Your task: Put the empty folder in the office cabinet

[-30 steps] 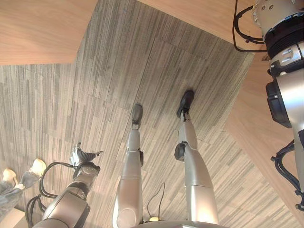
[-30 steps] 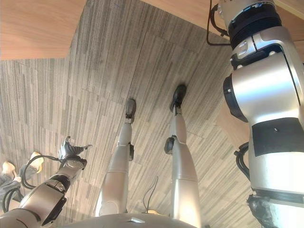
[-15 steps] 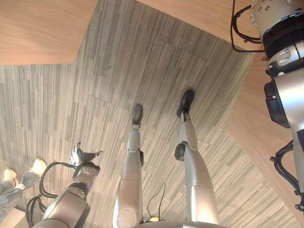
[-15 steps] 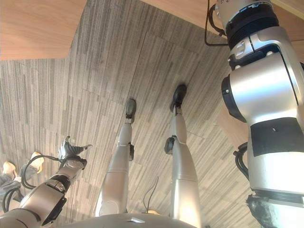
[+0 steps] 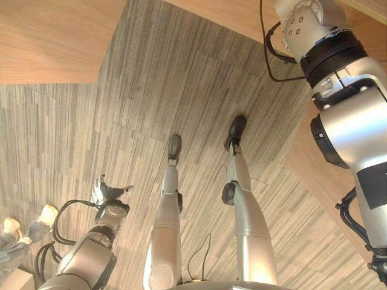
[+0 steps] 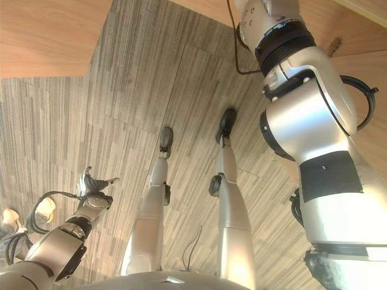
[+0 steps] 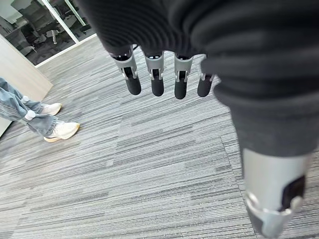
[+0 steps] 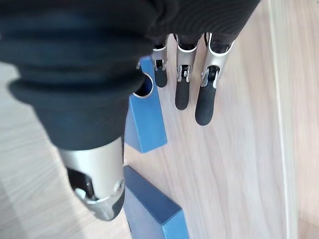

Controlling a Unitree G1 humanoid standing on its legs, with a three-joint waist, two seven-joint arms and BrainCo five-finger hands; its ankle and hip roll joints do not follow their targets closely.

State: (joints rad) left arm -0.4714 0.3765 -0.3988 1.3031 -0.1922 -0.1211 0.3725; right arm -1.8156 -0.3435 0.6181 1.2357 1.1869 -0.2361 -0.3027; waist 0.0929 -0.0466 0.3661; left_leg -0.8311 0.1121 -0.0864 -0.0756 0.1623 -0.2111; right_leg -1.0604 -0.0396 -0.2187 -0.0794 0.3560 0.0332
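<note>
**Folders: two blue ones on the wood surface below our right hand**

Folders first: we count two blue ones in the right wrist view. The upright folder (image 8: 145, 117) stands on pale wood with a round finger hole in its spine, in the middle left of that frame. The second folder (image 8: 152, 211) lies at the lower middle, a darker top face and a lighter blue end showing. The two are just beside each other, not touching as far as we can tell. Whether either is empty we cannot tell.

Our right hand (image 8: 182, 79) hangs over the wood surface (image 8: 234, 164) with its fingers (image 8: 207, 102) straight and released, grasping nothing; their dark tips sit just beside the upright folder's top, apart from it.

Our left hand (image 7: 157, 74) hangs low over the grey striped carpet (image 7: 149, 169), fingers straight and loose, empty. In the left eye view it shows at the lower left (image 5: 109, 194).

One person stands at the left edge of the left wrist view: jeans (image 7: 22, 112) and two pale shoes (image 7: 60, 130) on the carpet.
</note>
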